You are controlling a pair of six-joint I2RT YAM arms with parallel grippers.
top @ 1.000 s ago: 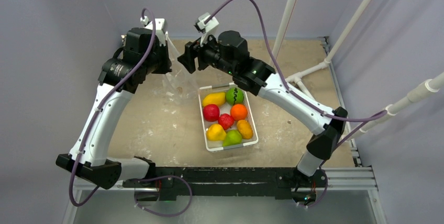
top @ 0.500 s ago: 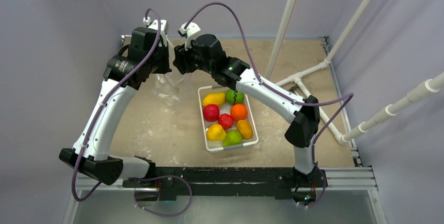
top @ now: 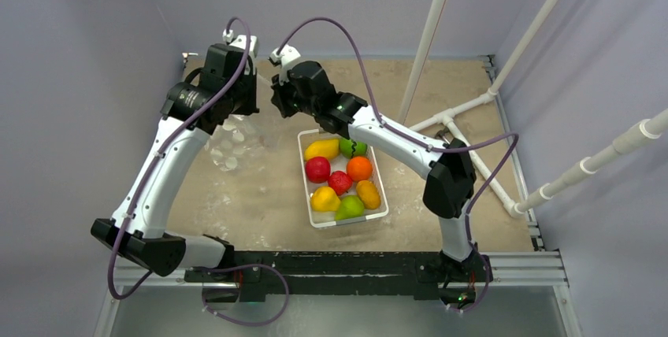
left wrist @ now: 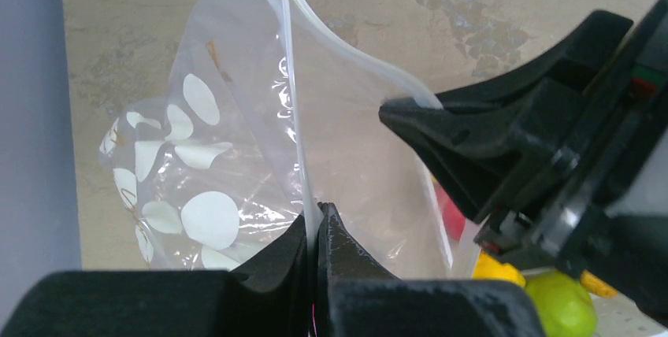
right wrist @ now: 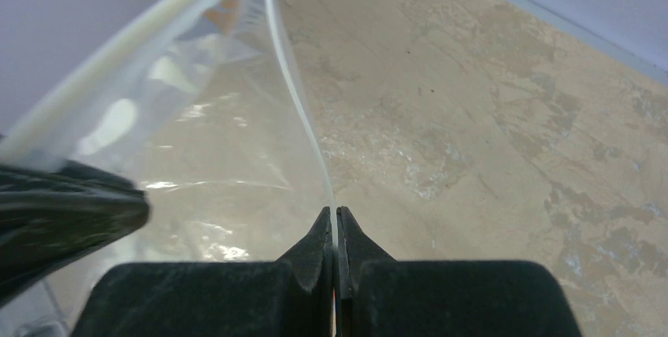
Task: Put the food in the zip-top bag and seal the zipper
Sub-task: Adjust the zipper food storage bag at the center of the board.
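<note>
Zip-top bag [left wrist: 236,156] hung above the worktop [top: 260,195] beside the tray [top: 350,222] of fruit [top: 340,182], left pincer [left wrist: 317,231] and right pincer [right wrist: 336,231] each clenched on one lip of its mouth; by my reckoning, pulling apart too hard could slip the thin film free.

Lavender walls [top: 87,53], mottled tan tabletop [top: 260,195], white pipes [top: 431,34] right.

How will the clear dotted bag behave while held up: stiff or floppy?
Probably floppy: the zip-top bag crumples and sags beyond the left end effector. Likely light, since thin pinches on the zipper hold its top up. Its glossy film may slip.
</note>
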